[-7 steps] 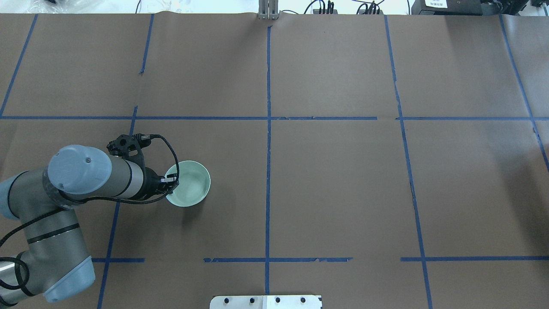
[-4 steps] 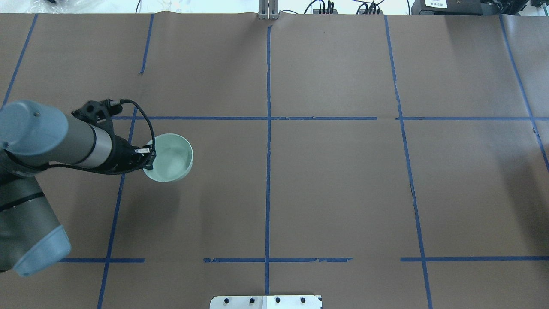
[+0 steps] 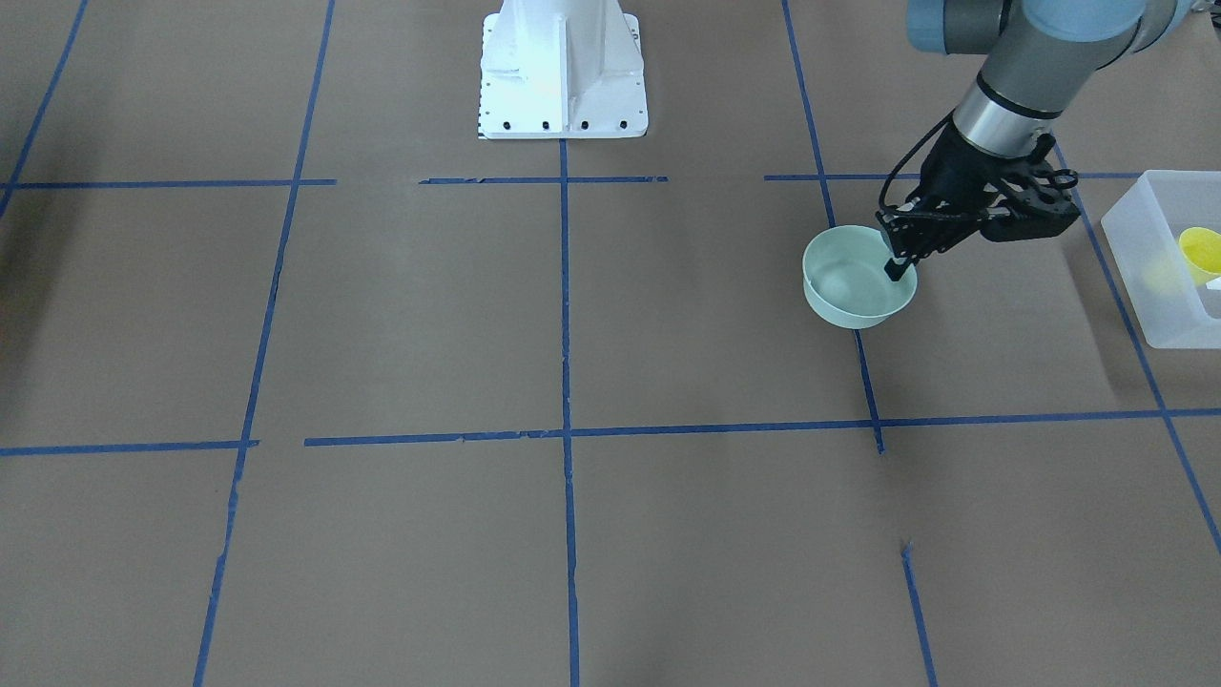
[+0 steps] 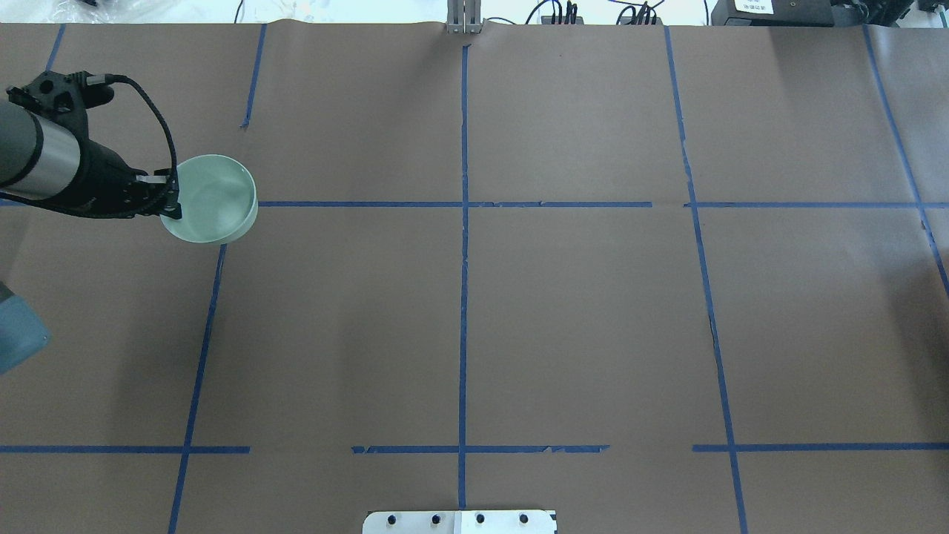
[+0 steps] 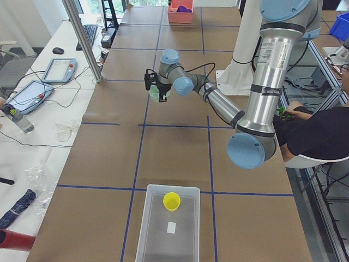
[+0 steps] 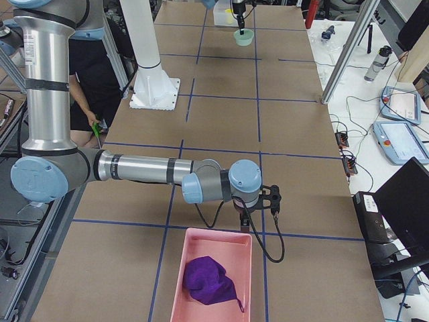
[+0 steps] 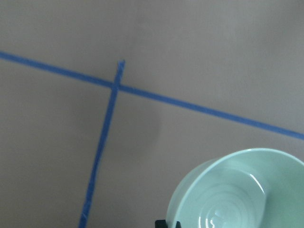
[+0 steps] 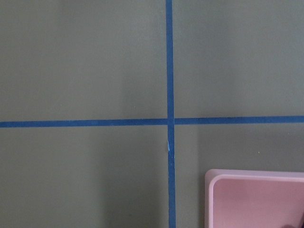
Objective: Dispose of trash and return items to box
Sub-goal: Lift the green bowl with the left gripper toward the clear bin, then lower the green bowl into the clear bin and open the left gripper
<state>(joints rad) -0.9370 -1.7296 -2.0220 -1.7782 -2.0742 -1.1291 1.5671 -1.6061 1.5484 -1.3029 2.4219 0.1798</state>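
The left gripper (image 3: 897, 267) pinches the rim of a pale green bowl (image 3: 849, 286), one finger inside and one outside, holding it upright above the brown table (image 3: 572, 315). Off toward the robot's left end sits the frosted box (image 5: 143, 218) with a yellow cup (image 5: 172, 201) inside. The right gripper (image 6: 244, 218) hangs just beside a pink bin (image 6: 175, 268) holding a purple cloth (image 6: 208, 280); whether its fingers are spread or together cannot be told

Cup (image 5: 172, 201) in box (image 5: 155, 241); bowl (image 3: 849, 286) well apart
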